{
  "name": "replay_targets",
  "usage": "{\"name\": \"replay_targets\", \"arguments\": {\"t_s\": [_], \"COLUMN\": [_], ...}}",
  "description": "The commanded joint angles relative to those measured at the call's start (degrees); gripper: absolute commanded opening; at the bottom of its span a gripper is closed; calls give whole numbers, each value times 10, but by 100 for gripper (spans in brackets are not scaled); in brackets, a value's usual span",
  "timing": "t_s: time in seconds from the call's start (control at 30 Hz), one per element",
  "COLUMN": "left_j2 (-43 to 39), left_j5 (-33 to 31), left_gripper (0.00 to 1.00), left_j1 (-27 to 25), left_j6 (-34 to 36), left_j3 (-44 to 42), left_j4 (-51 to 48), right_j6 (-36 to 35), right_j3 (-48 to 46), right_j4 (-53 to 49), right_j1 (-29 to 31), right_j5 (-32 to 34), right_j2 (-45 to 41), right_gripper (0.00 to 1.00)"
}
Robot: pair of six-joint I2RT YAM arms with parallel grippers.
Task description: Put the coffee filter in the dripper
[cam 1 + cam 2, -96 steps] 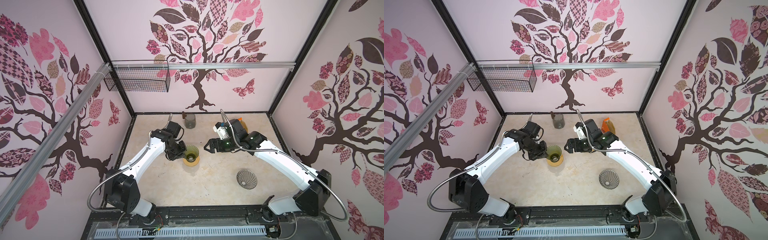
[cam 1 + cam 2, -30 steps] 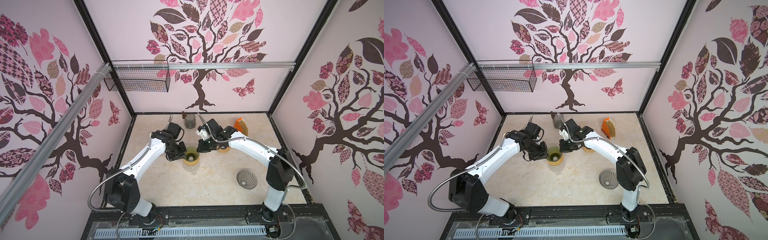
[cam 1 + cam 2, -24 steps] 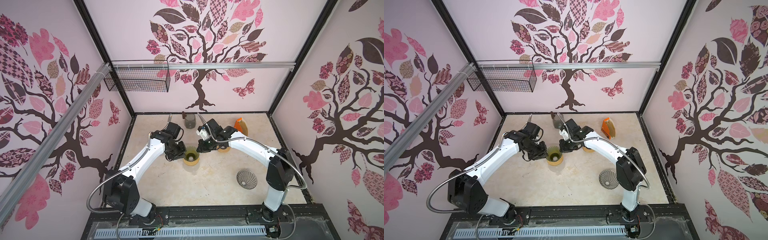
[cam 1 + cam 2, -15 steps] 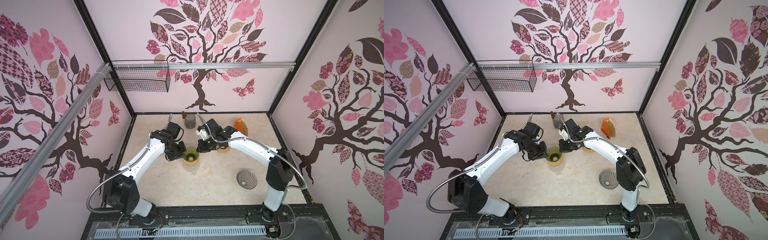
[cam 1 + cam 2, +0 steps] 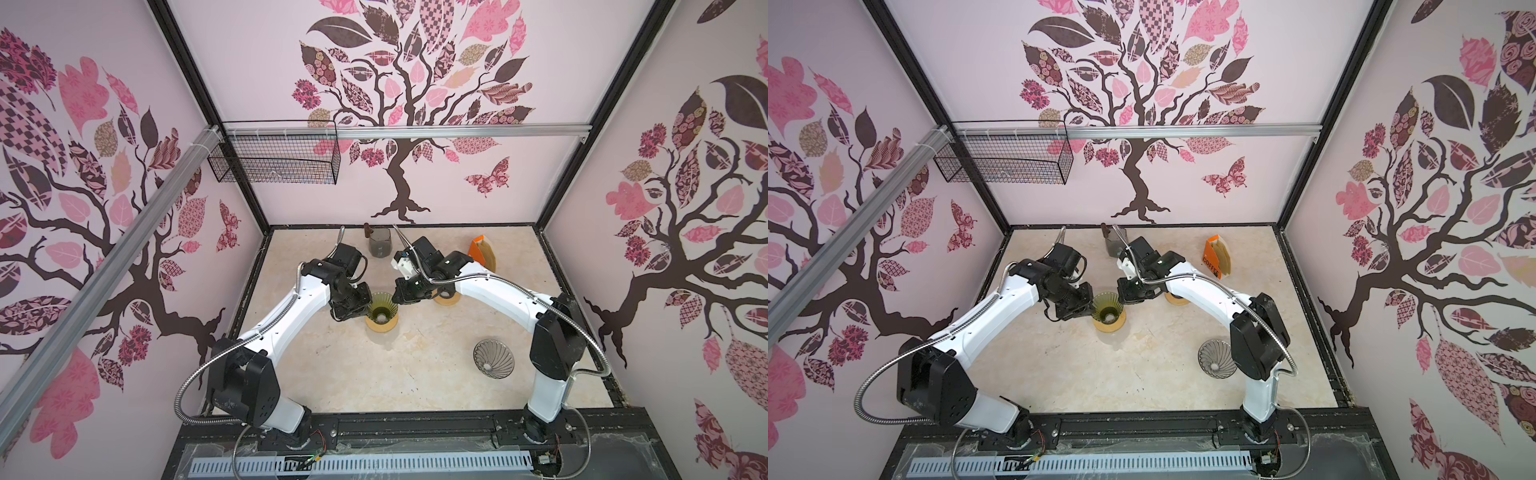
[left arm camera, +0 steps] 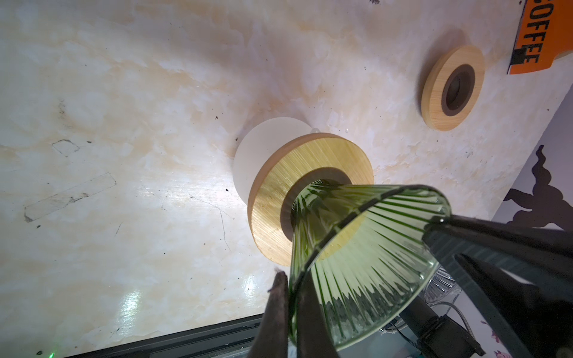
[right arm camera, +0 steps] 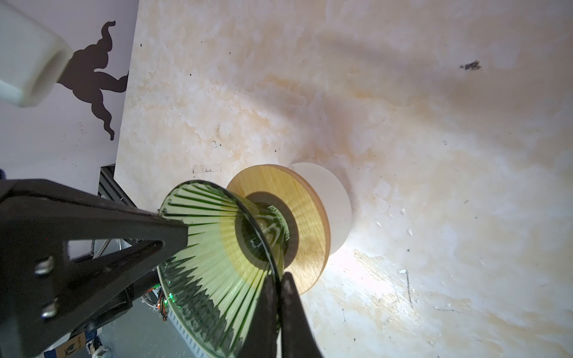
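Glass, clear and ribbed, the spare dripper rests nearest, at the front right of the table, apart from both arms. Mid-table, the green dripper sits upright in a wooden ring on a white cup. The left gripper pinches the dripper's rim on one side, one finger inside and one outside. The right gripper pinches the opposite rim the same way. Just behind the right gripper, a second ring lies flat. Farther back on the right, the brown filters stand in their orange pack, well apart from the green dripper. A grey jug stands by the back wall.
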Motion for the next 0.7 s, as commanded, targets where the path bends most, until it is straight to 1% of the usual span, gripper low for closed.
{"name": "replay_targets", "arguments": {"t_s": [0.0, 0.3, 0.67], "left_j2": [8, 11, 21], "left_j5": [-14, -8, -1], "left_gripper": [0, 0, 0], "left_j1": [3, 3, 2], "left_j6": [6, 4, 1], "left_j3": [-2, -26, -54], "left_j4": [3, 11, 28], "right_j6": [-8, -9, -15], "right_j3": [-18, -47, -71], "right_j4": [-4, 6, 3], "right_j1": [5, 5, 5], "right_j5": [-5, -14, -7], "right_j2": [10, 10, 9], "right_gripper": [3, 3, 3]}}
